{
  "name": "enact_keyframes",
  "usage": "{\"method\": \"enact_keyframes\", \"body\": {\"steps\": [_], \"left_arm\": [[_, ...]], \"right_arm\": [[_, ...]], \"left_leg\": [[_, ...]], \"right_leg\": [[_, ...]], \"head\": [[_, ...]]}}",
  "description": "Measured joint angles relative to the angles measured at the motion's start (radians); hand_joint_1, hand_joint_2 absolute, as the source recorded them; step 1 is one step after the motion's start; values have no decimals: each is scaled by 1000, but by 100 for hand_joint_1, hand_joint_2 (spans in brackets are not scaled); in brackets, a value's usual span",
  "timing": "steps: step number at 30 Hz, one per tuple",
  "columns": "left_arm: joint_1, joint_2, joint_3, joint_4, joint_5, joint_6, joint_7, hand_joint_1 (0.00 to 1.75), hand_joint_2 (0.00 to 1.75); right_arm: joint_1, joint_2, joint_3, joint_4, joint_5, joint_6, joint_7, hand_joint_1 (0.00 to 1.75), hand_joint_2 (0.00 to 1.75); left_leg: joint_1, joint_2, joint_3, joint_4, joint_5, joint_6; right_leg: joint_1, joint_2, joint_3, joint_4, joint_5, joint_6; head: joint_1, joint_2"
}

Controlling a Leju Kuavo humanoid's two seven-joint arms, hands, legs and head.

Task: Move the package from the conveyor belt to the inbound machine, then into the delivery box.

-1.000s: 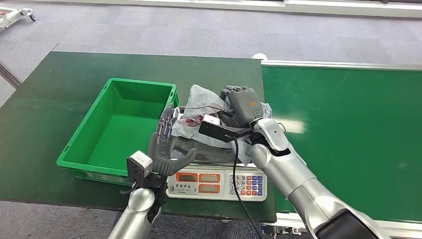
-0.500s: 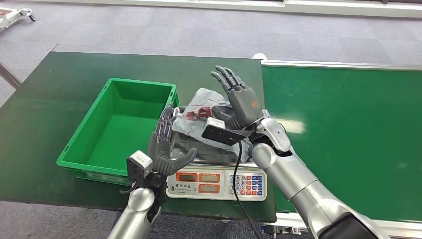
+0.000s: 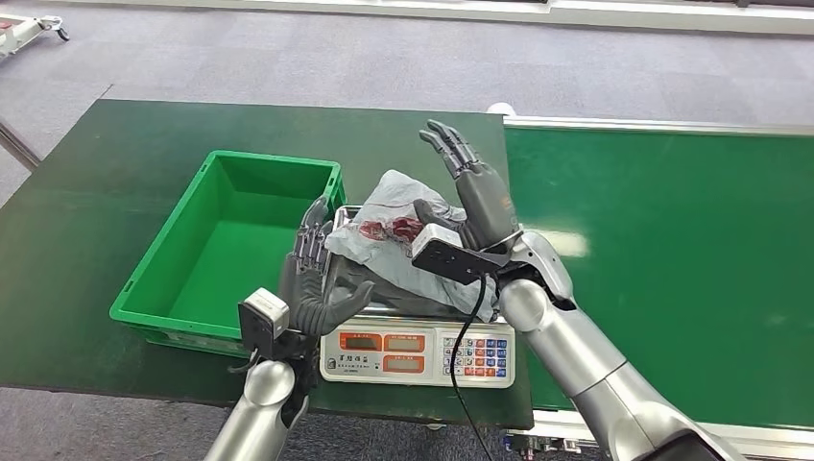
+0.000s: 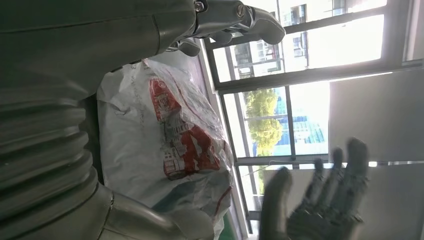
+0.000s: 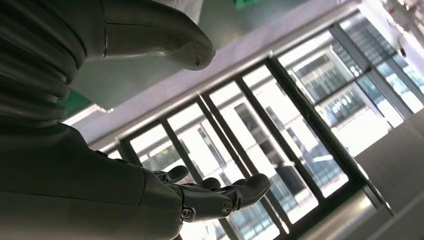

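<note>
A crumpled grey plastic package [image 3: 386,230] with red print lies on the weighing scale [image 3: 418,351], the inbound machine, at the table's front. The package [image 4: 165,145] also appears close up in the left wrist view. My left hand [image 3: 313,279] stands open just left of the package, fingers up, touching or nearly touching its edge. My right hand [image 3: 472,187] is open and lifted above the package's right side, fingers spread and pointing up, holding nothing. The green delivery box [image 3: 230,240] sits empty to the scale's left. The conveyor belt [image 3: 662,250] lies to the right.
The dark green table [image 3: 86,221] carries the box and scale. A black cable [image 3: 459,365] hangs from my right wrist camera across the scale's keypad. Grey floor lies beyond the table.
My right hand has let go of the package, opened and risen off it, tilting back. The package has settled on the scale. My left hand has shifted slightly away from the package.
</note>
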Motion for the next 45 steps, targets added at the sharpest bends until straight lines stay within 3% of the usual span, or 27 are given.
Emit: {"method": "enact_keyframes", "body": {"steps": [4,12,18,25,35,45], "left_arm": [[4,1,14,-1,0,3,0,0,175],[21,1,39,-2,-9,6,0,0,175],[25,0,46,-2,-10,7,0,0,175],[44,-17,67,-24,-19,-3,0,0,175],[65,-34,77,-51,-31,-8,0,0,175],[-102,-41,39,106,-173,28,23,0,175]], "right_arm": [[55,-29,-47,-88,-40,-71,-54,0,175],[260,-86,-213,-226,-58,-169,-113,0,175],[315,-98,-282,-248,-62,-219,-133,0,175],[461,-86,-429,-288,-122,-369,-278,0,175],[540,-36,-499,-344,-125,-374,-287,0,175],[537,-18,-500,-319,-272,-374,-287,0,175]], "left_leg": [[0,0,0,0,0,1],[-1,-2,0,0,-2,2],[-1,-2,1,0,-2,1],[-1,-4,0,0,-4,1],[-1,-3,0,0,-4,1],[-2,-3,1,0,-2,3]], "right_leg": [[0,0,0,0,0,0],[-1,-2,1,-1,-1,1],[0,-2,1,-1,-1,1],[-1,-3,2,-1,-2,2],[-1,-3,1,-1,-3,2],[-2,-3,3,-1,-2,3]], "head": [[0,0],[0,0],[0,0],[0,0],[0,0],[0,0]]}}
